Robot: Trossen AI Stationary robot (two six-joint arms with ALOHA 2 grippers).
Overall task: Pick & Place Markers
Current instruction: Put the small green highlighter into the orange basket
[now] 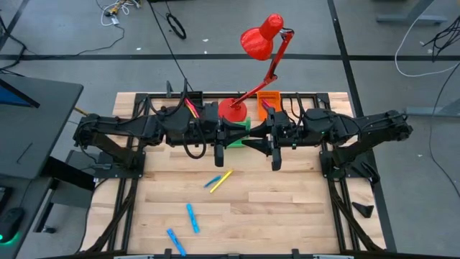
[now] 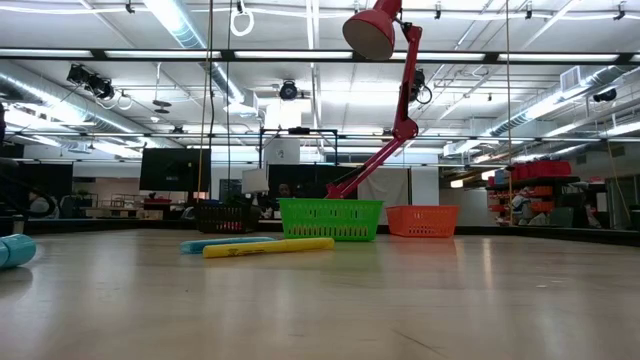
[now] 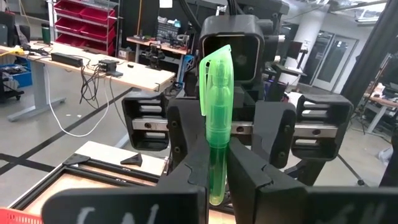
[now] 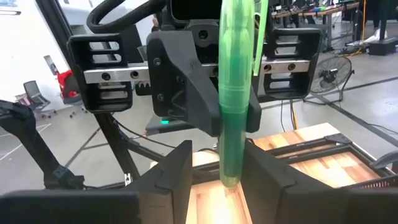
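The left tool [image 3: 217, 180], a dark two-fingered pincer, sits in the centre of the high view, meeting the right tool [image 4: 231, 177] nose to nose above the back middle of the pale wooden surface [image 1: 287, 201]; between them stands a translucent green plastic marker [image 3: 216, 124] with a clipped cap; in the left wrist view the left tool's fingers [image 3: 186, 165] press against its lower barrel from both sides; in the right wrist view the right tool's fingers [image 4: 177, 168] flank the same marker closely, but whether they actually touch it cannot be told; each wrist view shows the other arm's gripper block directly behind the marker.

Just behind the tools in the high view lie the round base of a red metal desk lamp [image 1: 262, 39], a green mesh basket [image 2: 330, 218] and an orange mesh basket [image 2: 422, 220], with a dark basket [image 2: 222, 217] to the left in the low view; the lamp's shade reaches up toward the upper centre of the frame.

Below the tools, near the middle of the surface, a yellow marker [image 1: 223, 178] and a blue marker [image 1: 213, 181] lie side by side; toward the lower left, two more blue markers [image 1: 192, 217] rest apart from each other, one near the bottom edge.
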